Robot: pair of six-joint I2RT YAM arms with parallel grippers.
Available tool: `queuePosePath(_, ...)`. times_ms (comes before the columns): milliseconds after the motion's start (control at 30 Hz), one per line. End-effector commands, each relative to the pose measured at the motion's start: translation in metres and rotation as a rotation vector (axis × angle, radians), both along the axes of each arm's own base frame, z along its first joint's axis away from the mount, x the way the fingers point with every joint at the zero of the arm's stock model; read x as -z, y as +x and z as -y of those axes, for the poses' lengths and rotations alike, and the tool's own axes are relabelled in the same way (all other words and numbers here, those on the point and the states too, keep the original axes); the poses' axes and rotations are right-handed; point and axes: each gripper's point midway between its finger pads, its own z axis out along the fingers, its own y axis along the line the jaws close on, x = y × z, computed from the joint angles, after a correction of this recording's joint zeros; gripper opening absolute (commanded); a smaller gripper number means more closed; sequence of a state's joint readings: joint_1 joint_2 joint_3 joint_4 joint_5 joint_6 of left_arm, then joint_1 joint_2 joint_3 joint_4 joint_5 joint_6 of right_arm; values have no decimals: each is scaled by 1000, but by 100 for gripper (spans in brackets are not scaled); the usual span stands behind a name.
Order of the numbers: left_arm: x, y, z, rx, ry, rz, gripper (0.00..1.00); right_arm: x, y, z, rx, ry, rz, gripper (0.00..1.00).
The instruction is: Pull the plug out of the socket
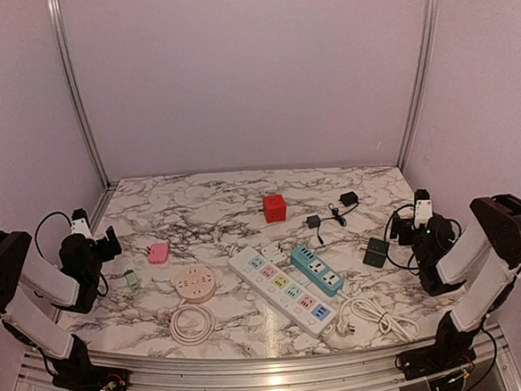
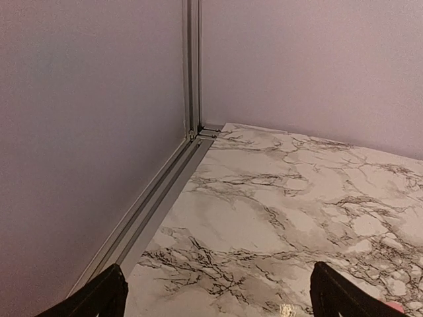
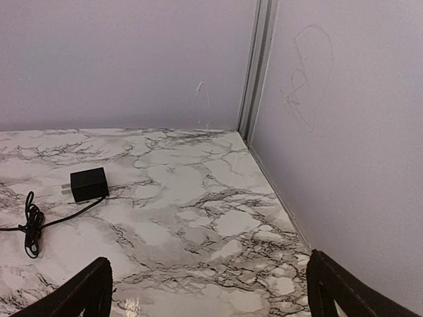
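A long white power strip (image 1: 280,288) with coloured sockets lies in the middle of the marble table. A white plug (image 1: 271,247) seems to lie beside its far end. A shorter teal strip (image 1: 317,270) lies beside it. My left gripper (image 1: 110,244) is at the table's left edge, open and empty; the left wrist view shows it (image 2: 218,300) over bare marble, facing the back left corner. My right gripper (image 1: 404,230) is at the right edge, open and empty; the right wrist view shows it (image 3: 211,297) facing the back right corner.
Also on the table are a red cube socket (image 1: 275,208), a black adapter (image 1: 348,198) (image 3: 89,183) with its cable, a dark green cube (image 1: 375,253), a round pink socket (image 1: 193,282) with a coiled white cord (image 1: 192,324), a pink block (image 1: 158,253) and a small green adapter (image 1: 133,279). Walls enclose three sides.
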State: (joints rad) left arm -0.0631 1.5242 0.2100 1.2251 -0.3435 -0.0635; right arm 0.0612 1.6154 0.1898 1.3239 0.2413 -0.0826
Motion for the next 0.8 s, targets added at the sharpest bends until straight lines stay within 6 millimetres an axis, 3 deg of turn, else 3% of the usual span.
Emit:
queuePosePath(0, -19, 10, 1, 10, 11, 64, 99, -34, 8, 0, 21, -1, 124, 99)
queuePosePath(767, -19, 10, 1, 11, 10, 61, 99, -34, 9, 0, 17, -1, 120, 99)
